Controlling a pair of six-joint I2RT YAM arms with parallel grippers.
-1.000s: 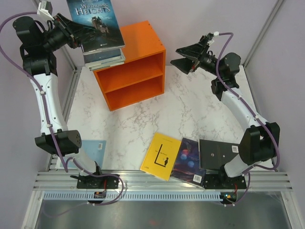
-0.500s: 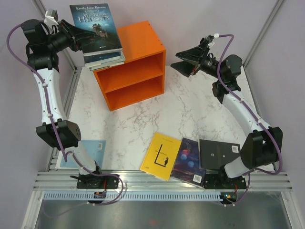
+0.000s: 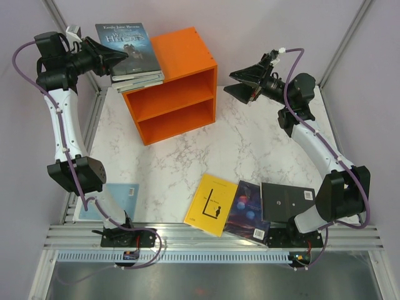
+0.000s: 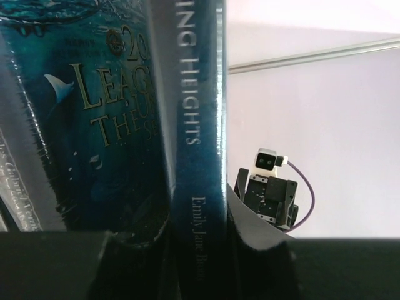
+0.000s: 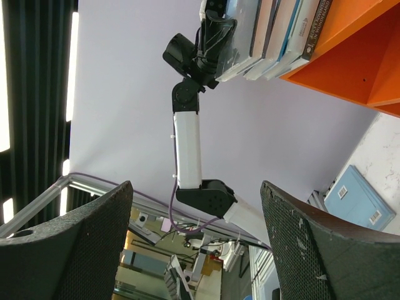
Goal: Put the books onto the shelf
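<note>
Wuthering Heights (image 3: 128,42) tops the stack (image 3: 140,79) on the orange shelf (image 3: 182,53) at ten o'clock, apparently pinched by the left gripper (image 3: 112,59); only its wrist camera shows a Leagues cover (image 4: 94,112). Right gripper (image 3: 239,82) gapes, empty.

white arm links (image 3: 64,134), black joints (image 3: 78,175), purple cables (image 3: 83,201).

The table (image 3: 250,153) was white with thin grey lines. Pale purple walls (image 3: 269,22) stood around it. A silver metal rail (image 3: 212,236) ran along its near edge.
</note>
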